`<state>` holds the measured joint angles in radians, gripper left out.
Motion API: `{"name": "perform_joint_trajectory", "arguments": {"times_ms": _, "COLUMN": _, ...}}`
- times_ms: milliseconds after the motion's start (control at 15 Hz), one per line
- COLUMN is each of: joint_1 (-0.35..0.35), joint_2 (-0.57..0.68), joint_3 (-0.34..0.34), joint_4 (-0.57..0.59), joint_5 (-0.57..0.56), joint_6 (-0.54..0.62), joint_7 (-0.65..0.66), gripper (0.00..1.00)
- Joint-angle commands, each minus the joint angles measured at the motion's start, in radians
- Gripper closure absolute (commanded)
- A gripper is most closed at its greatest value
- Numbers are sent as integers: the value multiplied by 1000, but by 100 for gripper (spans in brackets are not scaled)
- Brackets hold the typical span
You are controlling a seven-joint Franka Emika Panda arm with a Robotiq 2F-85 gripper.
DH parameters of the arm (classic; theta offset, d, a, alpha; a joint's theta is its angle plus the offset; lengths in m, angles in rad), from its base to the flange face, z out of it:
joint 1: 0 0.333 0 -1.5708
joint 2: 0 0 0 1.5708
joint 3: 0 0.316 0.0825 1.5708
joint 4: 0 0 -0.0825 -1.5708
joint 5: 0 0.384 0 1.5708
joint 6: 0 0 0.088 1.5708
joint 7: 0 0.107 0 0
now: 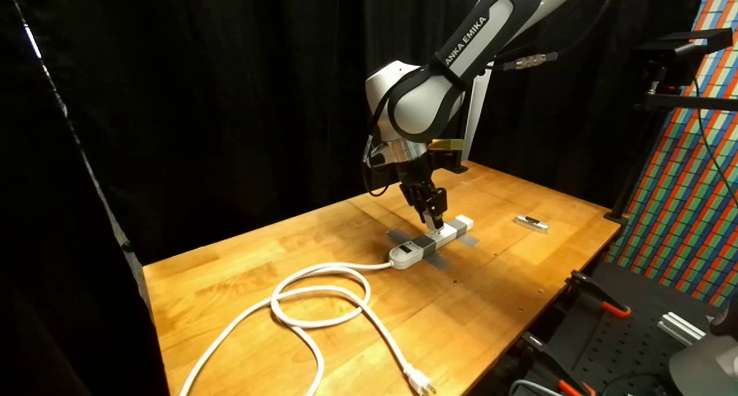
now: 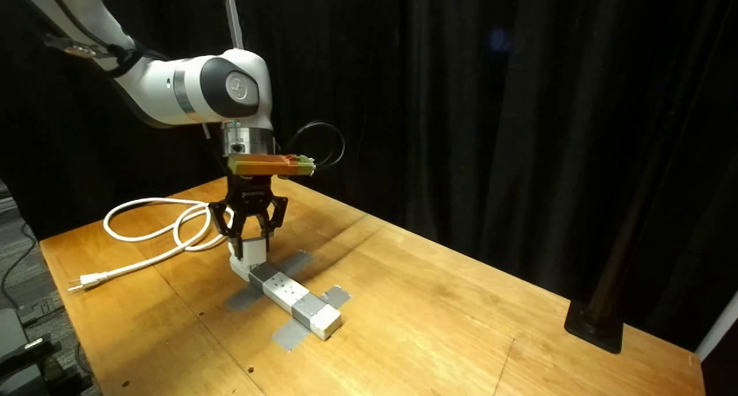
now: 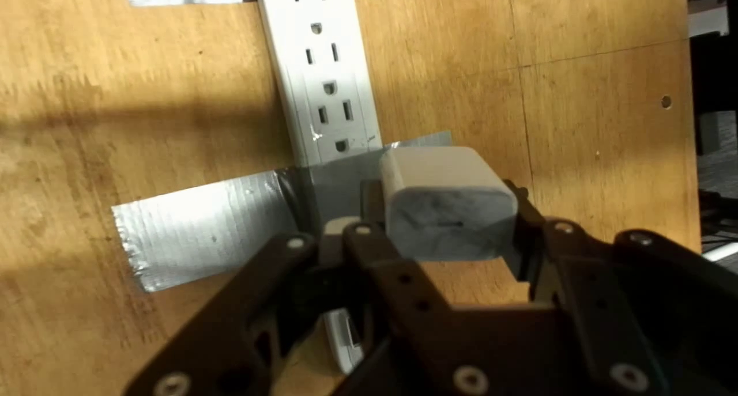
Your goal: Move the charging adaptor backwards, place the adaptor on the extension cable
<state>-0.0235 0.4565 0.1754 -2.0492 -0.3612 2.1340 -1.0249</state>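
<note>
Black curtain (image 2: 461, 125): filled most of the background in both exterior views.
Wooden table (image 2: 438, 332): stood in front of the curtain, its top dotted with small holes.
Franka arm (image 1: 418, 105): white with dark covers, reached over the table, wrist pointing down.
Extension cable (image 1: 447, 236): a white power strip (image 2: 285, 292) lay flat with its outlets up; from one end its thick white cord (image 1: 317, 325) ran off in loops, the pronged plug (image 2: 95, 278) near a table edge.
Robotiq gripper (image 2: 253, 249): black and two-fingered, pointed downward, grasping the charging adaptor (image 3: 450, 223) between its jaws.
Duct tape (image 3: 207, 223): grey, crossed the power strip in two bands, the ends stuck to the wood.
Slim silver-and-dark object (image 1: 531, 223): lay on the wood, apart from the power strip.
Charging adaptor: a whitish-grey block, hung in the grip near the taped band closer to the cord, either over the power strip or just beside it; which of the two, and whether it touched the strip, could not be told.
</note>
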Motion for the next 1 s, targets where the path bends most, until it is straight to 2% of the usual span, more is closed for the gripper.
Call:
{"name": "perform_joint_trajectory", "arguments": {"times_ms": 0, "joint_1": -4, "joint_2": 14, "joint_3": -24, "joint_4": 15, "joint_5": 50, "joint_6": 41, "joint_7": -32, "gripper": 77}}
{"name": "perform_joint_trajectory", "arguments": {"times_ms": 533, "joint_1": -24, "joint_2": 37, "joint_3": -61, "joint_4": 10, "joint_5": 73, "joint_6": 162, "joint_7": -27, "gripper": 77}}
{"name": "perform_joint_trajectory", "arguments": {"times_ms": 933, "joint_1": -38, "joint_2": 37, "joint_3": -61, "joint_4": 3, "joint_5": 90, "joint_6": 162, "joint_7": -56, "gripper": 77}}
